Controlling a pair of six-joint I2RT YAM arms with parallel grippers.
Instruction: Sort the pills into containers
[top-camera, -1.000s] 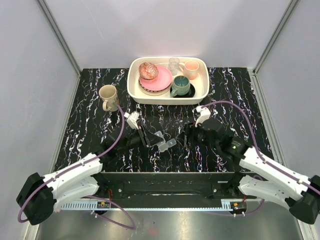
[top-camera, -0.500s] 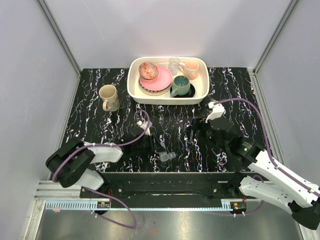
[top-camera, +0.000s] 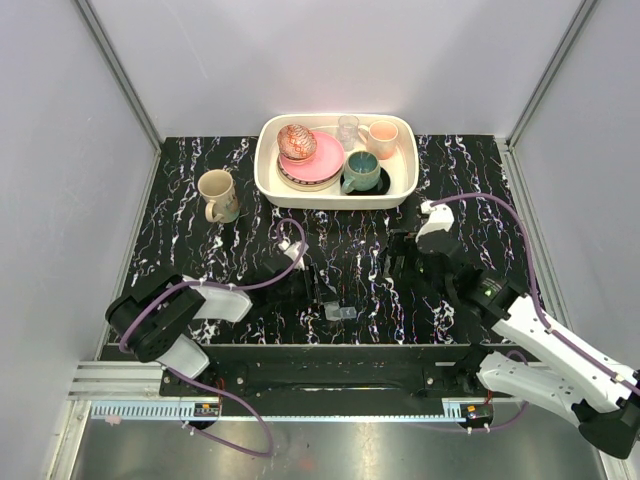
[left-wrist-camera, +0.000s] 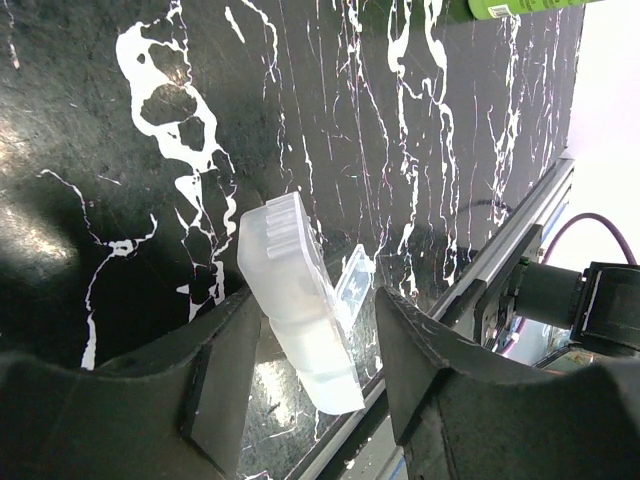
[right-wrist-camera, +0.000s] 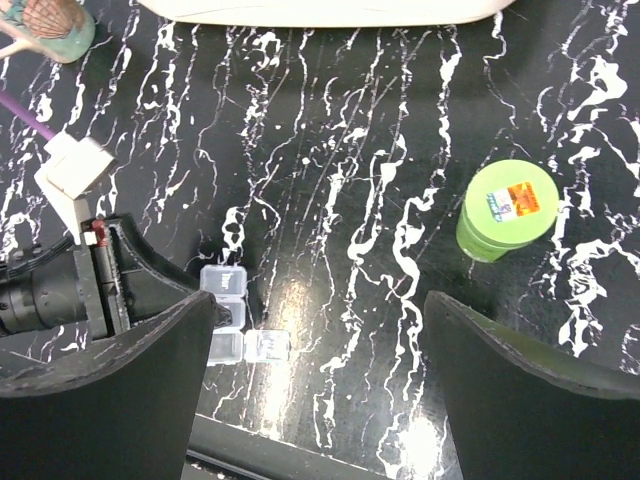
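The containers are a short clear strip lying on the black marbled table near its front edge, also seen in the top view and the right wrist view. One end lid is flipped open. My left gripper straddles the strip with its jaws apart. A gap shows on the right side, and the strip lies close to the left finger. My right gripper hovers wide open above the table to the right of the strip, holding nothing. No pills are visible.
A green bottle stands on the table right of the strip. A white tray of dishes sits at the back, with a beige mug to its left. The metal rail of the front edge runs just beyond the strip.
The left arm folded back and brought the strip down near the front edge, then its jaws parted off it. The right gripper drew back to the right and opened wider.
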